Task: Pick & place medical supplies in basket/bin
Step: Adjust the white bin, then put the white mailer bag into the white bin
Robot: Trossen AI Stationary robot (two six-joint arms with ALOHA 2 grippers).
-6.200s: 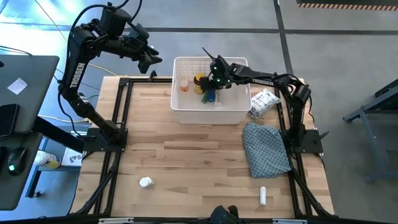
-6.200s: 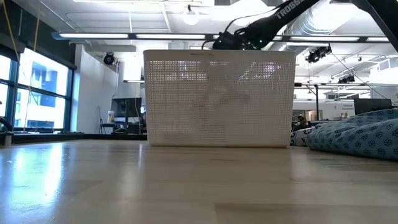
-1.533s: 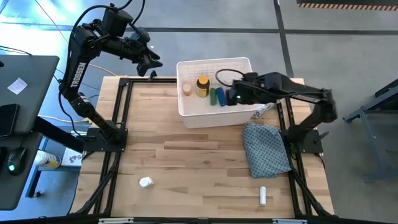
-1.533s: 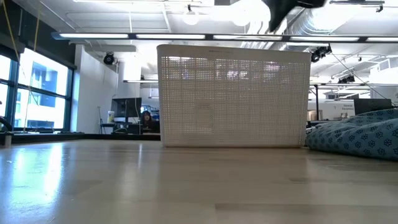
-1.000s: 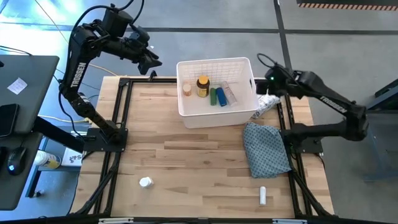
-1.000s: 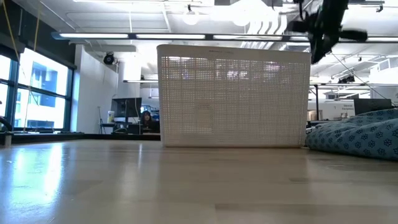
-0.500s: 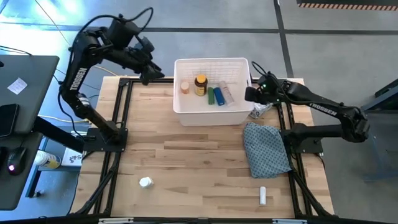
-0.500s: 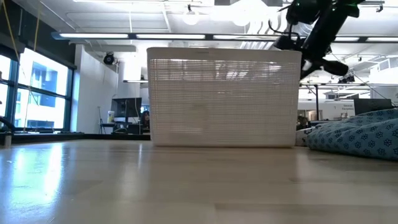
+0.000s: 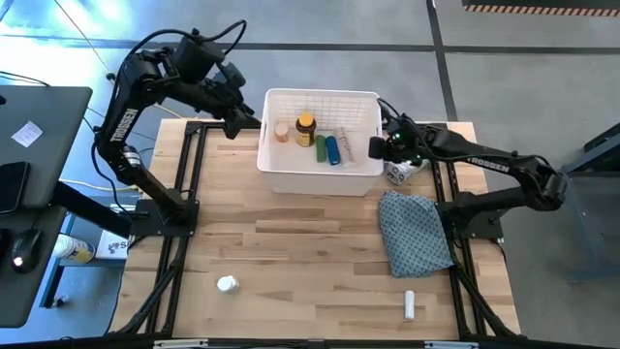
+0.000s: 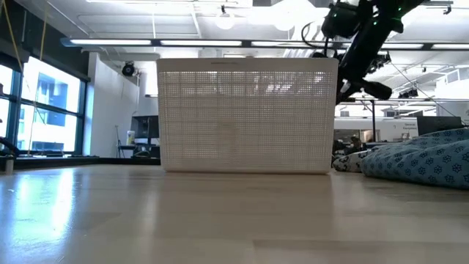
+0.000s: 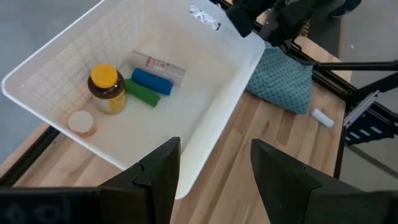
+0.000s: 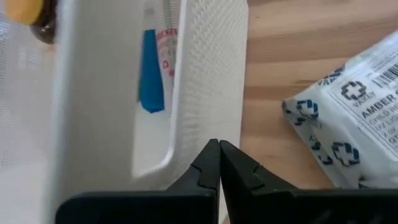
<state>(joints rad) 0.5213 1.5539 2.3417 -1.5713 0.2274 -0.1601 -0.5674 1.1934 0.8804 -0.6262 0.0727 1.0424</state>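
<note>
- Overhead, the white lattice bin (image 9: 320, 173) sat at the table's 12 o'clock edge, holding an amber bottle with yellow cap (image 9: 305, 129), a green piece (image 9: 321, 148), a blue piece (image 9: 332, 149), a white tube (image 9: 347, 144) and a small white-capped bottle (image 9: 281, 132).
- The right gripper (image 9: 380, 147), fingers pressed together and empty, was at the bin's 3 o'clock wall, beside a crinkly white packet (image 9: 401, 172).
- The left gripper (image 9: 240, 122), fingers spread, hovered at the bin's 9 o'clock side.
- A white pill bottle (image 9: 226, 284) and another white tube (image 9: 409, 304) lay near the 6 o'clock edge, with a patterned cloth (image 9: 414, 231) between tube and packet.
</note>
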